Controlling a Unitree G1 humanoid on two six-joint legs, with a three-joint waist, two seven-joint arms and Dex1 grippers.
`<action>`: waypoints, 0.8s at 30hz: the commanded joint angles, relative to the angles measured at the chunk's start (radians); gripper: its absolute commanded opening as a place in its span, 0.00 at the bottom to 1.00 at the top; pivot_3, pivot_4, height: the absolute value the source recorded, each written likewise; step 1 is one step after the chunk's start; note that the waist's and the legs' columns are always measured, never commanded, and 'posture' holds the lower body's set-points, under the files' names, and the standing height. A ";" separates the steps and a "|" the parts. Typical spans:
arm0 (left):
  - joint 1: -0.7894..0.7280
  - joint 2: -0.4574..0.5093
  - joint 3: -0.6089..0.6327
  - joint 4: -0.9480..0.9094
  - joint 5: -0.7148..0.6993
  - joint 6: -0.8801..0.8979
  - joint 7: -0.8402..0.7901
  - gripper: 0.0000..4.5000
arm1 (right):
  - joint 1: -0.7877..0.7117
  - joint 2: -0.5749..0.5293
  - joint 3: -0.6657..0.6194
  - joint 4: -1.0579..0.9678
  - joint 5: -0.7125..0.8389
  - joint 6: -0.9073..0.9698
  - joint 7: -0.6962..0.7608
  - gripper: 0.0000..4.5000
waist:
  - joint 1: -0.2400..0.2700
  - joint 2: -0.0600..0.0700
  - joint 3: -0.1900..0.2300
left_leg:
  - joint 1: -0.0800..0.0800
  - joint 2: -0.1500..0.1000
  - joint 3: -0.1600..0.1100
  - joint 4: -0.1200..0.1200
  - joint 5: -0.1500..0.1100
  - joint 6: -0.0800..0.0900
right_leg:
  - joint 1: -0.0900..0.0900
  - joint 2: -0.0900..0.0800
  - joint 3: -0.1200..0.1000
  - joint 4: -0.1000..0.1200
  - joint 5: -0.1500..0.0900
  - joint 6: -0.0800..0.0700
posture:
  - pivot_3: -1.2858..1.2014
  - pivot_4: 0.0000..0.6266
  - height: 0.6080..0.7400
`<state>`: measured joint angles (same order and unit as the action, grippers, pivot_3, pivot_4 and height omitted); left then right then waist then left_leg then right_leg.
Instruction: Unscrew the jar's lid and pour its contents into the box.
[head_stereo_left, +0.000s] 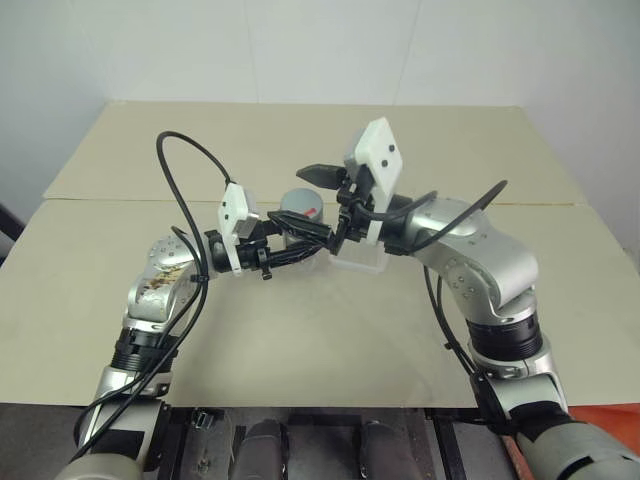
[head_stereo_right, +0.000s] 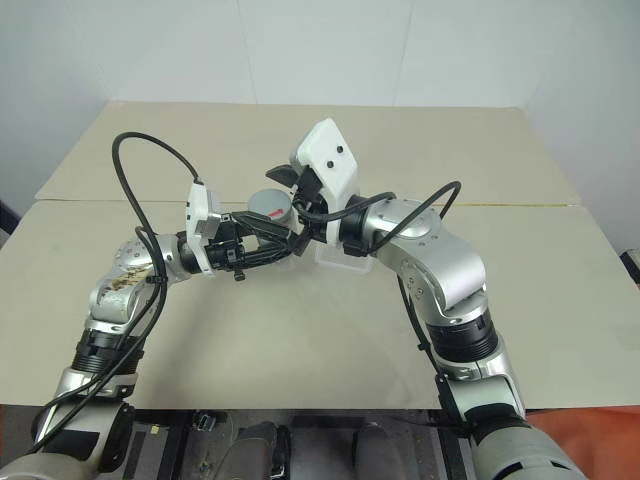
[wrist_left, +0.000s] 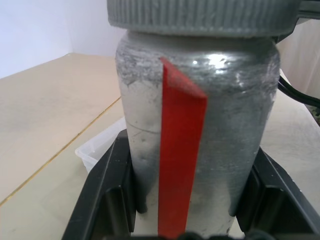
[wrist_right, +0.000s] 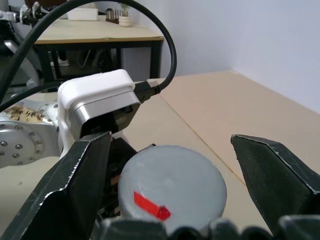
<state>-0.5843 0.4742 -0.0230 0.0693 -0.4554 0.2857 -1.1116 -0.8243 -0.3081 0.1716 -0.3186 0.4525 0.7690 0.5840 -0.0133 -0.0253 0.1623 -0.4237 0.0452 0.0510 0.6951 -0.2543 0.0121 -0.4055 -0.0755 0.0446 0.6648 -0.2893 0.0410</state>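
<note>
Beige table (head_stereo_left: 300, 330); jar (wrist_left: 200, 125) clamped in left gripper (head_stereo_left: 300, 243), right gripper (wrist_right: 170, 195) spread wide astride lid (wrist_right: 172, 185). Risk: off-centre closing, slipped twist.

2 head views downward; 2 wrist views close on the jar (wrist_left: 195, 145)
</note>
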 joint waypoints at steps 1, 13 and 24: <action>-0.006 0.005 0.010 -0.041 -0.008 -0.015 -0.002 0.46 | -0.023 -0.007 -0.018 -0.010 -0.013 -0.001 -0.015 0.99 | 0.000 0.000 0.000 | 0.000 0.000 0.000 0.000 0.000 0.000 | 0.000 0.000 0.000 0.000 0.000 0.000 | 0.52 0.24 1.00; -0.013 0.025 0.025 -0.029 -0.013 -0.019 -0.013 0.46 | 0.019 -0.050 -0.029 -0.031 -0.015 0.016 -0.004 0.99 | 0.000 0.000 0.000 | 0.000 0.000 0.000 0.000 0.000 0.000 | 0.000 0.000 0.000 0.000 0.000 0.000 | 0.52 0.24 1.00; 0.012 0.052 0.042 -0.062 -0.034 -0.010 -0.017 0.46 | 0.044 -0.084 -0.051 -0.050 0.010 0.019 0.002 0.99 | 0.000 0.000 0.000 | 0.000 0.000 0.000 0.000 0.000 0.000 | 0.000 0.000 0.000 0.000 0.000 0.000 | 0.52 0.24 1.00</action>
<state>-0.5725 0.5114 -0.0192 0.0653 -0.4576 0.2874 -1.1119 -0.7825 -0.3710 0.1706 -0.3526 0.4620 0.7792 0.5925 -0.0133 -0.0253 0.1623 -0.4237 0.0453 0.0509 0.6950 -0.2543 0.0121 -0.4056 -0.0755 0.0446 0.6646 -0.2893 0.0410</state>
